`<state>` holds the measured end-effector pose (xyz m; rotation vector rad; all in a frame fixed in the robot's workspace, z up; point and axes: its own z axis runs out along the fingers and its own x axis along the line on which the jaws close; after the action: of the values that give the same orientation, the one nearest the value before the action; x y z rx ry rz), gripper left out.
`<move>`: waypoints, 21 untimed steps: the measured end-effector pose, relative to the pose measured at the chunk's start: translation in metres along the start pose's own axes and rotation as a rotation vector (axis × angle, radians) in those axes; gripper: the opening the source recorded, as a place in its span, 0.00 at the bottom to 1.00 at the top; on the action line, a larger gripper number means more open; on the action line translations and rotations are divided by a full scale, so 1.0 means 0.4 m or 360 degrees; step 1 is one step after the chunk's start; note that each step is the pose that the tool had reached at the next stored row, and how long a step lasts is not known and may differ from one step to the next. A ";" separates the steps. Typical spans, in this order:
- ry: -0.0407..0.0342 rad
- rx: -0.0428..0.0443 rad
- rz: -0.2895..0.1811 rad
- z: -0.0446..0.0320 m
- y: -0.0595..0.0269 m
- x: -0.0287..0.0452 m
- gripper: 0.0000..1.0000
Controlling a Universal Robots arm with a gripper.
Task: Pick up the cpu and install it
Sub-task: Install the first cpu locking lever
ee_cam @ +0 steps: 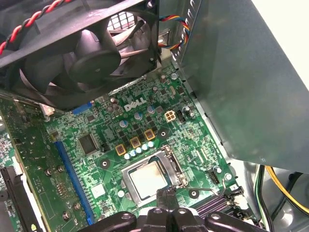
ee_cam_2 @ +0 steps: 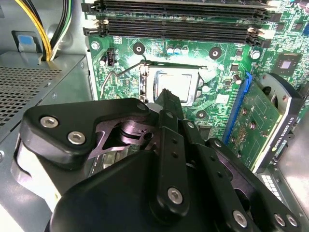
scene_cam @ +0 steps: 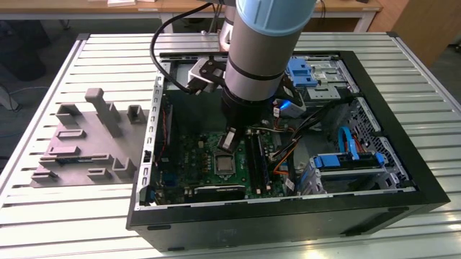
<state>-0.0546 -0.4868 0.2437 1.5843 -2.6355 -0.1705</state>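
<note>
The cpu (ee_cam: 145,180), a flat square chip with a silver-grey top, lies in the open socket on the green motherboard (ee_cam: 96,140). Its pale top also shows inside the socket frame in the second wrist view (ee_cam_2: 179,86). In the exterior view the socket (scene_cam: 223,162) sits in the middle of the board inside the black computer case (scene_cam: 403,178). My gripper (scene_cam: 229,143) hangs inside the case just above the socket's edge. Its fingers are shut together with nothing between them in both wrist views (ee_cam_2: 165,94) (ee_cam: 166,194), and their tips stand beside the chip.
A grey moulded tray (scene_cam: 86,145) with upright blocks lies on the slatted table at the exterior view's left. A case fan (ee_cam: 91,53), memory slots (ee_cam_2: 178,19), an expansion card (ee_cam_2: 260,121), blue drive cages (scene_cam: 346,162) and loose cables (scene_cam: 288,145) crowd around the socket.
</note>
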 end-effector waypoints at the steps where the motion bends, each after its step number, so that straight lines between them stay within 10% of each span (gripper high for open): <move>1: 0.0000 0.0000 0.0000 0.000 0.000 0.000 0.11; 21: -0.0004 0.0005 0.0000 -0.009 0.002 0.000 0.11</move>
<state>-0.0547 -0.4868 0.2473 1.5863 -2.6386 -0.1682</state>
